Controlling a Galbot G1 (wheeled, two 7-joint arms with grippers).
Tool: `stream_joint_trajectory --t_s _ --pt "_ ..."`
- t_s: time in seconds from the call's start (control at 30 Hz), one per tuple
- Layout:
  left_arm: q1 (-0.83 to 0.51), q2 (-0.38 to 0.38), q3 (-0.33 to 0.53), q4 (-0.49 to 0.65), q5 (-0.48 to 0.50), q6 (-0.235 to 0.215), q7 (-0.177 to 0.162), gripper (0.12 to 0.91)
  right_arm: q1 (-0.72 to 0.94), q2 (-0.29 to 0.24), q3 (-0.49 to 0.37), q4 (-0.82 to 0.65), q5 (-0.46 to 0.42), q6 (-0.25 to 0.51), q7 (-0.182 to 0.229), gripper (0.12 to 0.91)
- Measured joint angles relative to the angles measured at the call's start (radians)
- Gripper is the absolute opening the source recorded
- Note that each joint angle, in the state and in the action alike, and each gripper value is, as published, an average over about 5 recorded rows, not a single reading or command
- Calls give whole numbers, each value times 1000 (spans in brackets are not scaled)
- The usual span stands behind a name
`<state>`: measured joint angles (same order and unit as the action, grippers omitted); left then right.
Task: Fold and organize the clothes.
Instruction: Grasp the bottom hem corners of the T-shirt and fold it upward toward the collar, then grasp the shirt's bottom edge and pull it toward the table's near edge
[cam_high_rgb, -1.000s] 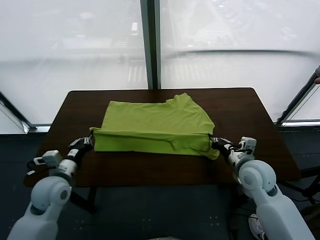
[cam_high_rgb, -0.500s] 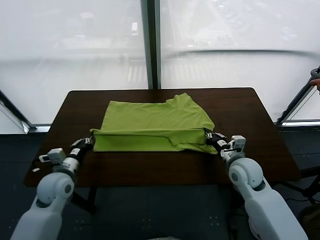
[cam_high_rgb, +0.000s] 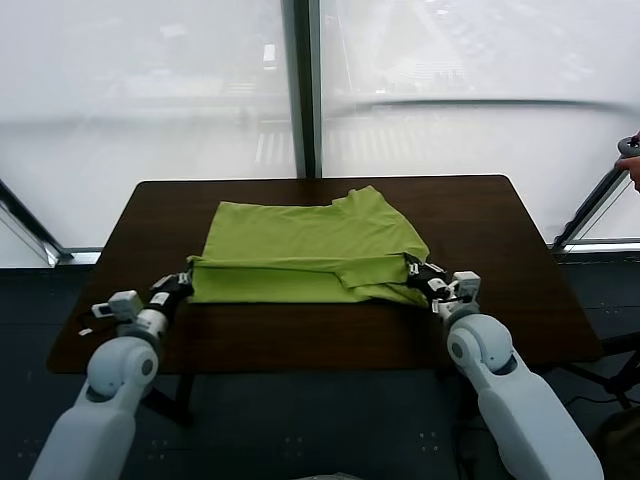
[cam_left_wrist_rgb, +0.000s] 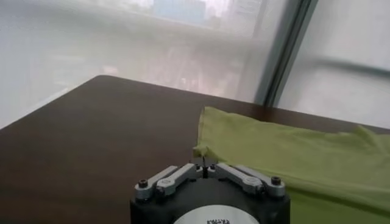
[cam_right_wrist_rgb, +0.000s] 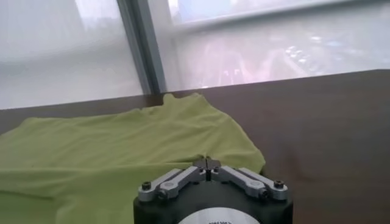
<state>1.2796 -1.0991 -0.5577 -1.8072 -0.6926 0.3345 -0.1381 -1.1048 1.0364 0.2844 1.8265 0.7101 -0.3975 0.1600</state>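
The lime-green T-shirt (cam_high_rgb: 310, 252) lies near the middle of the dark brown surface (cam_high_rgb: 500, 220), its near part folded over itself into a doubled band along the 6 o'clock edge, the neck toward 3 o'clock.

The left tool (cam_high_rgb: 183, 283) sits at the shirt's 8 o'clock corner, its forearm reaching low over the near edge of the surface. The right tool (cam_high_rgb: 422, 275) sits at the 4 o'clock corner in a mirrored pose. In both wrist views the fingertips are at the cloth, but whether fabric is pinched I cannot tell.

Since a second ago both arms have pushed forward and inward, and the right corner's drooping fold has been carried up onto the shirt.
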Motion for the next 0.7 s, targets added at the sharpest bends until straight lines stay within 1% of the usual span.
stream_joint_trajectory --t_s 0.03,0.07,0.17,0.2,0.27,0.4,0.5,0.63,0.7 --pt "1 0 -1 0 2 -1 1 545 -7 -8 4 12 3 -4 -1 579" --pt "3 1 -2 -1 3 -1 2 621 -16 -16 9 24 5 -9 -1 654" --pt "14 5 -10 -12 5 -3 2 793 -47 -43 25 64 8 -30 3 817" --pt "18 6 -13 -18 5 -3 2 835 -59 -53 31 79 9 -39 4 854" --pt "28 9 -20 -28 6 -3 0 886 -88 -76 47 110 10 -56 4 893" --pt "55 11 -36 -55 11 -3 -8 904 -155 -126 82 169 10 -84 -10 906" --pt "84 6 -45 -85 12 0 -14 907 -197 -157 93 200 7 -100 -22 907" --pt "138 -10 -47 -132 19 2 -14 907 -231 -174 95 225 3 -120 -26 897" --pt "161 -20 -46 -147 28 2 -15 907 -243 -177 96 231 0 -128 -25 867"
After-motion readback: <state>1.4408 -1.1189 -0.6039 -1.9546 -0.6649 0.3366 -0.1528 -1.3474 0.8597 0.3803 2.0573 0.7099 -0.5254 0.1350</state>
